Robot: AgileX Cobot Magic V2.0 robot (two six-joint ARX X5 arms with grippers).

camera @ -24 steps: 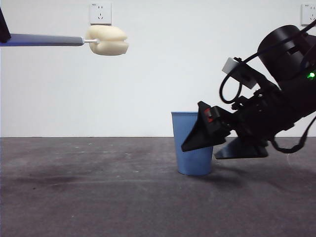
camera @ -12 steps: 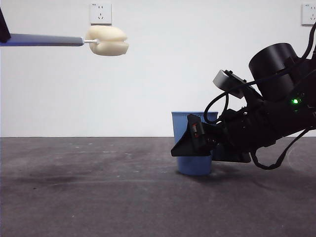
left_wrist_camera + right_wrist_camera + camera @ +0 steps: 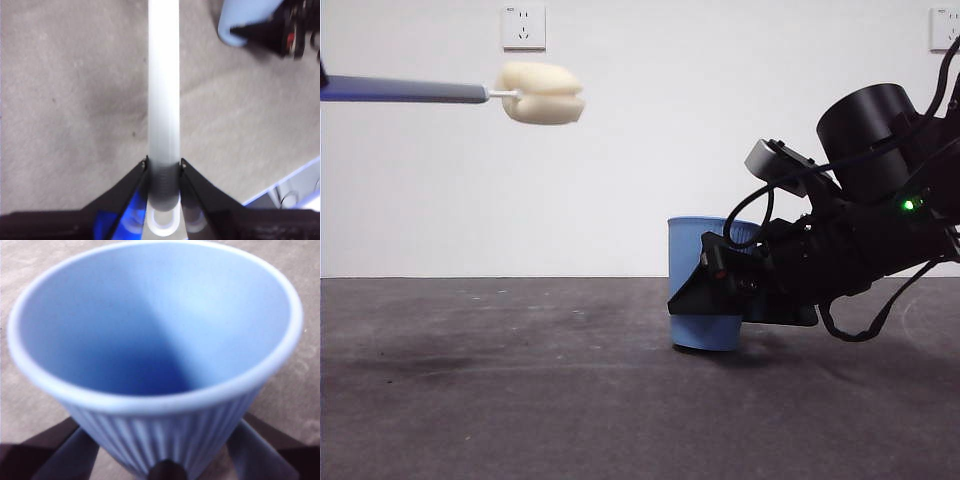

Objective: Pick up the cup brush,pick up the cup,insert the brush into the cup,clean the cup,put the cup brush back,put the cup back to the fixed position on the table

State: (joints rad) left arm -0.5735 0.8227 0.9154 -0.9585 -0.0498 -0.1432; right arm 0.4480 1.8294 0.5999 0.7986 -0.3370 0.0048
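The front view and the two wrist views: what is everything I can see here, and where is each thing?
Blue ribbed plastic cup: one, blue, upright on the table, between the right fingers.
Cup brush with long grey handle and cream-yellow sponge head: one, held level high in the air, apart from the cup.
Dark grey matte table: one, scuffed, under everything.
White wall sockets: two, on the white wall, one above the sponge head, one at the far top corner.
Right gripper: one, black, fingers either side of the cup.
Left gripper: one, black, fingers clamped on the brush handle near its white looped end.
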